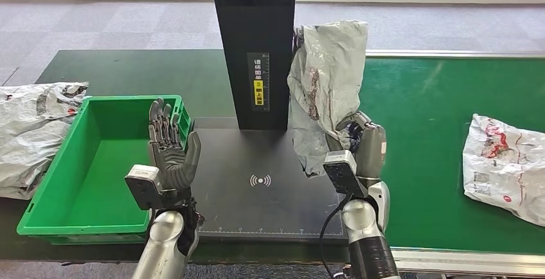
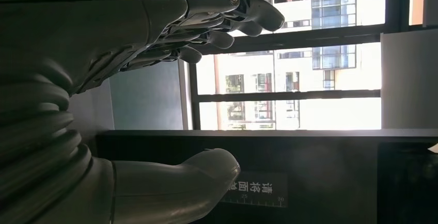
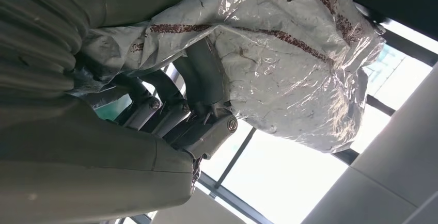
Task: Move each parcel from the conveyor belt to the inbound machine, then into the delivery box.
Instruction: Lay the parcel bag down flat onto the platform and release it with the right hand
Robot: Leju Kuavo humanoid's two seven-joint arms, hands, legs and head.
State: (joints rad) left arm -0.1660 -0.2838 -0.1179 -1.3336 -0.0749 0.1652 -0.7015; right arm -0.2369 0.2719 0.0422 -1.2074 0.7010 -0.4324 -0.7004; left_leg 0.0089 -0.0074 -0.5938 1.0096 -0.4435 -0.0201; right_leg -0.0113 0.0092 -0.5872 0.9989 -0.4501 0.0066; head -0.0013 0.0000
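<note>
Right hand (image 1: pixel 360 147) clamped on a grey crumpled parcel (image 1: pixel 324 86), held upright above the right edge of the black scanning plate (image 1: pixel 257 192) of the inbound machine, just beside its black column (image 1: pixel 256 41). Lower end of the parcel wrapped by the fingers (image 3: pixel 170 113), upper end well above the hand, in front of the green conveyor belt (image 1: pixel 424 112). In the right wrist view, same parcel (image 3: pixel 289 53) pressed against the palm, plastic wrinkled, with a reddish-brown stripe across it.

Left hand (image 1: pixel 168 147) raised, palm turned toward the column, fingers (image 2: pixel 232 17) stretched and apart from the thumb (image 2: pixel 196 177), holding nothing. Positioned between the green delivery box (image 1: pixel 71 195) and the scanning plate, over the right wall of the box.

Second parcel (image 1: pixel 504 166), white with red print, lying flat on the belt far to the right, well apart from the right hand. More grey bags (image 1: pixel 32 125) lying on the table just beside the left wall of the box.
</note>
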